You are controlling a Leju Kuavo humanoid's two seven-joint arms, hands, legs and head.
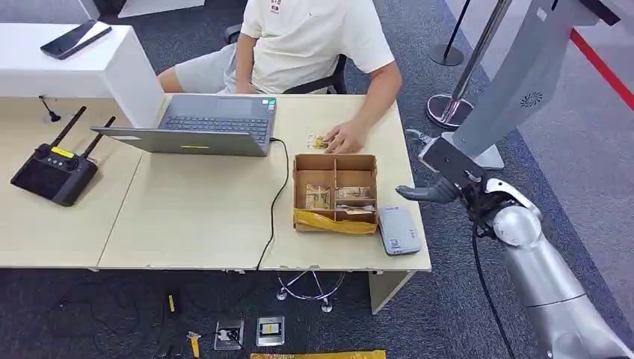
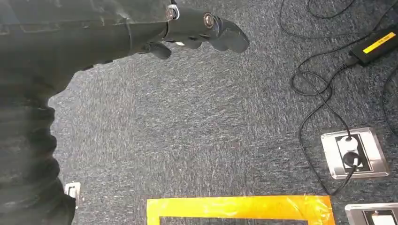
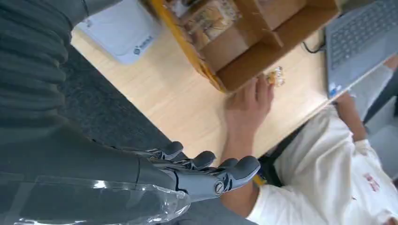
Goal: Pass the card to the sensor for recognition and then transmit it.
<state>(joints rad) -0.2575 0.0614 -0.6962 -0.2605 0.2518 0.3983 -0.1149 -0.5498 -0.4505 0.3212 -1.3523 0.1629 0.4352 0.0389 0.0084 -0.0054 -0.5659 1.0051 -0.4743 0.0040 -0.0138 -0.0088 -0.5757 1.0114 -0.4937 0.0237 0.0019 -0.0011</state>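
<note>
A brown cardboard box point(image 1: 334, 161) with compartments stands on the desk and holds patterned cards point(image 1: 354, 194). The grey card sensor point(image 1: 398, 230) lies flat at the desk's front right corner, right of the box. A person's hand point(image 1: 345, 137) rests on another card point(image 1: 315, 141) just behind the box. My right hand point(image 1: 434, 193) hovers off the desk's right edge, level with the box, fingers stretched out and holding nothing. The right wrist view shows its fingers point(image 3: 206, 171) with the sensor point(image 3: 123, 29), box point(image 3: 263, 51) and person's hand point(image 3: 248, 105) beyond. My left hand point(image 2: 202, 28) hangs empty over the carpet.
An open laptop point(image 1: 209, 123) sits mid-desk with a black cable point(image 1: 277, 202) running off the front edge. A black remote with antennas point(image 1: 54, 170) lies at the left. Stanchion posts point(image 1: 452, 97) stand right of the desk. Floor sockets point(image 2: 354, 152) and yellow tape point(image 2: 234, 208) lie below.
</note>
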